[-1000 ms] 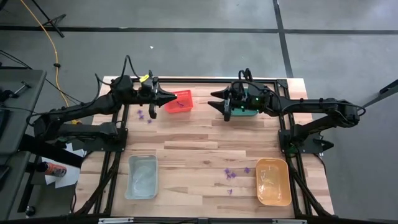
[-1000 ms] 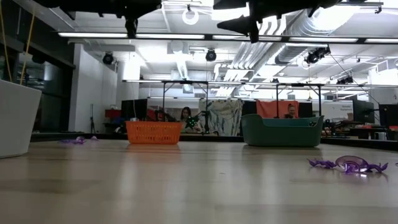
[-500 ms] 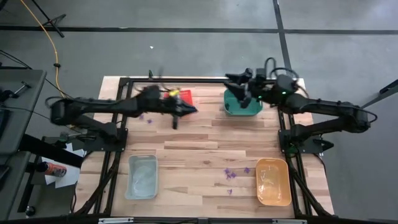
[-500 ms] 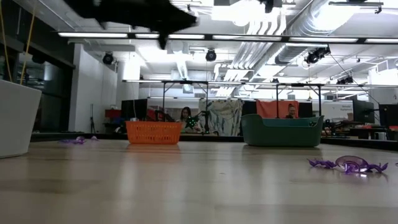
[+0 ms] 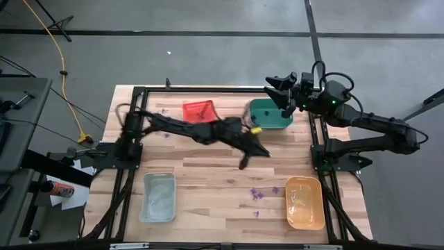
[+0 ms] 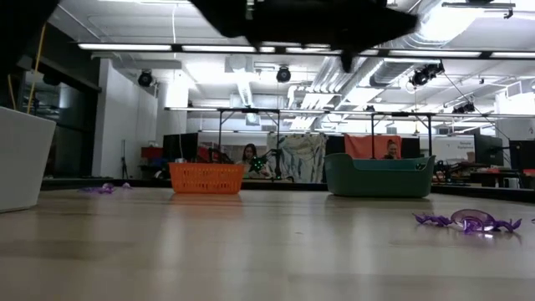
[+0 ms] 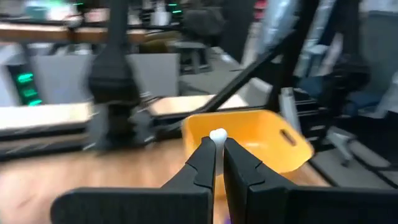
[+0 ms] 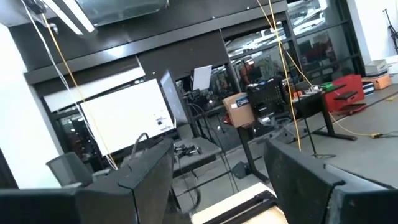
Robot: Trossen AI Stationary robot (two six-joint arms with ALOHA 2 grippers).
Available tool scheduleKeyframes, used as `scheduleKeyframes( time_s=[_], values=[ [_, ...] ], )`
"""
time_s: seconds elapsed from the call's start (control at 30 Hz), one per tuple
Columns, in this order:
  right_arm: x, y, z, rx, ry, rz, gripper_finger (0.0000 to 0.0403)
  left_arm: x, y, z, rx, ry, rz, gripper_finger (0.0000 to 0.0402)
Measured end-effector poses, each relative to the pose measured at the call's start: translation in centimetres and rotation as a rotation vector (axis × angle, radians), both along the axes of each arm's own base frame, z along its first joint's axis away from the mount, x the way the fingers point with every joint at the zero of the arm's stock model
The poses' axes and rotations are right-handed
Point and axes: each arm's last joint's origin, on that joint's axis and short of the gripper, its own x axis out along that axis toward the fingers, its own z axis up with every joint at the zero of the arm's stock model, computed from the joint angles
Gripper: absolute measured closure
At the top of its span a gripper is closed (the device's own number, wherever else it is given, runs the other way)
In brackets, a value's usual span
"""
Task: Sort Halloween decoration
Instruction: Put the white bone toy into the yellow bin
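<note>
High view first: nearest us on the table (image 5: 222,173) we see the clear bin (image 5: 158,197) at the left and the orange bin (image 5: 305,202) at the right, with a small cluster of purple trinkets (image 5: 257,195) lying on the wood between them, closer to the orange bin and touching neither. From table height we pick out one such spiky purple piece (image 6: 468,221) on the boards at the right.

Farther in, we find the left arm stretched diagonally over the middle of the table, its left gripper (image 5: 248,154) raised above the wood, between the purple cluster and the green bin (image 5: 270,115). In the left wrist view we see its fingers (image 7: 205,162) pressed together, pinching a small pale object between their tips, with the orange bin (image 7: 252,137) beyond the tips.

Along the far edge we see the red bin (image 5: 199,112), holding something purple, and a few more purple trinkets (image 5: 166,134) scattered on the wood to its left.

Farthest back, the right gripper (image 5: 277,89) is lifted beside the green bin's far corner, its fingers (image 8: 143,174) spread wide and empty, pointing out at the room.
</note>
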Motion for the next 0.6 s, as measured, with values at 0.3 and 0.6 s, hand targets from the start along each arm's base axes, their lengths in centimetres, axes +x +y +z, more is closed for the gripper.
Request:
scheduleKeyframes(
  time_s=[0.3, 0.6],
  values=[
    [-0.2, 0.1, 0.2, 0.003, -0.01, 0.002, 0.0158, 6.9, -4.7, -3.0, 0.03, -0.074, -0.107, 0.0397],
    [-0.2, 0.1, 0.1, 0.005, -0.007, 0.003, 0.0158, 9.4, -7.7, -7.6, 0.029, -0.095, -0.139, 0.0391]
  ],
)
